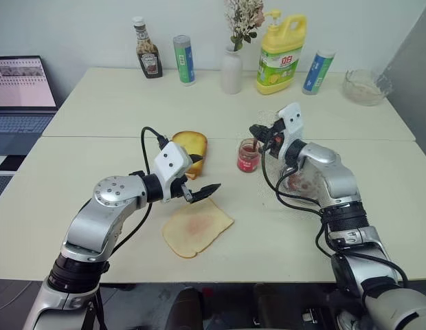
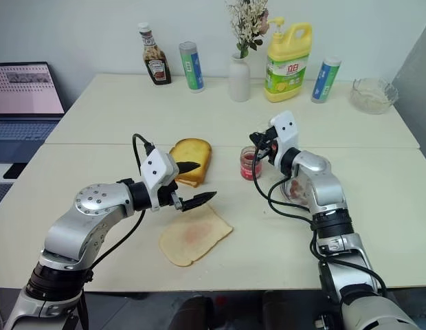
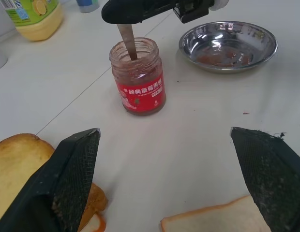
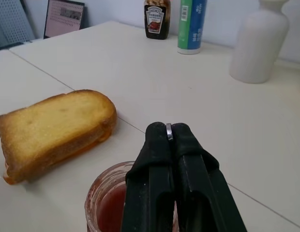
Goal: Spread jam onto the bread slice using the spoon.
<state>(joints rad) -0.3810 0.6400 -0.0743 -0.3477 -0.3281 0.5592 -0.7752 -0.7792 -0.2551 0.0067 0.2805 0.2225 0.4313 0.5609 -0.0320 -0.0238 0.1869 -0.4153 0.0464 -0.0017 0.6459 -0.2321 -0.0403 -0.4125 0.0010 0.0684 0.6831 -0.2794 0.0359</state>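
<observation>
- Right gripper (image 1: 260,132) clamped on the spoon (image 3: 127,41); handle end visible as a thin metal edge pinched between the two black fingers (image 4: 157,164) in the right wrist view.
- Spoon angled down from that gripper, bowl end dipped inside the open jar of jam (image 1: 248,155); jar directly beneath the fingertips.
- Jar upright on the table (image 1: 117,96), red label facing the left gripper, red smears on the inner glass.
- Left gripper (image 1: 201,181) spread wide, nothing between its fingers; hovering above the table.
- Bread slice (image 1: 196,227) flat on the table just below and slightly nearer the robot than the left gripper's fingertips; pinkish smear at its centre.
- Toasted slice (image 1: 191,148) lying just beyond the left gripper, between it and the jar's side; thicker, golden-brown.
- Steel dish (image 3: 228,45) beside the jar, on the far side from the toasted slice, under the right forearm; reddish traces inside.
- Far beyond both grippers, along the table's back edge: ketchup bottle (image 1: 148,57), white vase (image 1: 231,70), yellow detergent bottle (image 1: 281,56), glass bowl (image 1: 366,86).
</observation>
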